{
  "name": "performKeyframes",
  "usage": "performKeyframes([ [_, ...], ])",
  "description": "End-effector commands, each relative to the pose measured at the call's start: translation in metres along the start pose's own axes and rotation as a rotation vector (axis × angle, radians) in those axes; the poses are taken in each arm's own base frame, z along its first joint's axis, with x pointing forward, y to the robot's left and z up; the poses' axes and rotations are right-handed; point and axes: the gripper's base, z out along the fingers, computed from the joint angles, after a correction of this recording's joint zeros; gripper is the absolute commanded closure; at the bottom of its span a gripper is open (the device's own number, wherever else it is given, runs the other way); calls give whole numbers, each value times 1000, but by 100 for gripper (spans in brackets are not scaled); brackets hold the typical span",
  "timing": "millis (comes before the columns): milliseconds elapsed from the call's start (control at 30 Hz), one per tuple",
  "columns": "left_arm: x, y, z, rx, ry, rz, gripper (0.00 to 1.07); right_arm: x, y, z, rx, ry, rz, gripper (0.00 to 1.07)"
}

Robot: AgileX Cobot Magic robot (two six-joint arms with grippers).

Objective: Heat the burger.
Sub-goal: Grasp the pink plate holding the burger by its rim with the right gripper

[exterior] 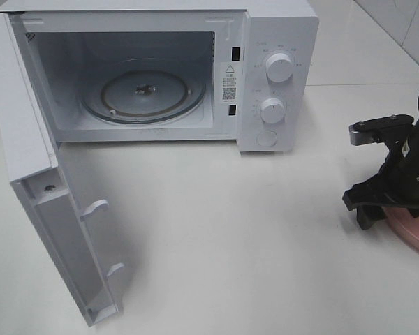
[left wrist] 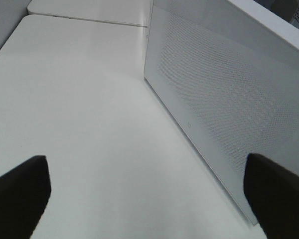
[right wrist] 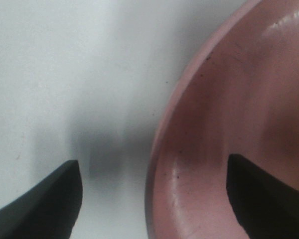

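Observation:
The burger is out of view in every frame but the right wrist view, where its dark edge just shows at the right. The white microwave (exterior: 279,70) stands at the back with its door (exterior: 56,230) swung fully open to the left and an empty glass turntable (exterior: 143,94) inside. My right gripper (exterior: 377,209) is low at the right edge, open, at the rim of a pink plate (exterior: 413,236). In the right wrist view the gripper (right wrist: 154,199) straddles the plate rim (right wrist: 189,99), one finger over the table and one over the plate's inside. My left gripper (left wrist: 147,199) is open and empty, facing the door's outer side (left wrist: 224,99).
The microwave's two dials (exterior: 278,68) and a round button (exterior: 266,138) face forward on its right panel. The open door juts towards the table's front left. White tabletop (exterior: 230,230) lies between door and plate. The left arm does not show in the high view.

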Motion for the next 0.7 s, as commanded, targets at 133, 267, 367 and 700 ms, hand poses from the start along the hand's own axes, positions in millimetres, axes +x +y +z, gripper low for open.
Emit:
performKeyframes([
  [133,1,0,-2,-3,-24,-1,9,1,-1,9,3,-5,16,31],
  [267,1,0,-2,-3,-24,-1,9,2,0,16,3,24,16,31],
  [367,1,0,-2,-3,-24,-1,9,3,0,16,2,22,22,32],
  [700,1,0,-2,-3,-24,-1,9,4,0,16,8,41,39,82],
])
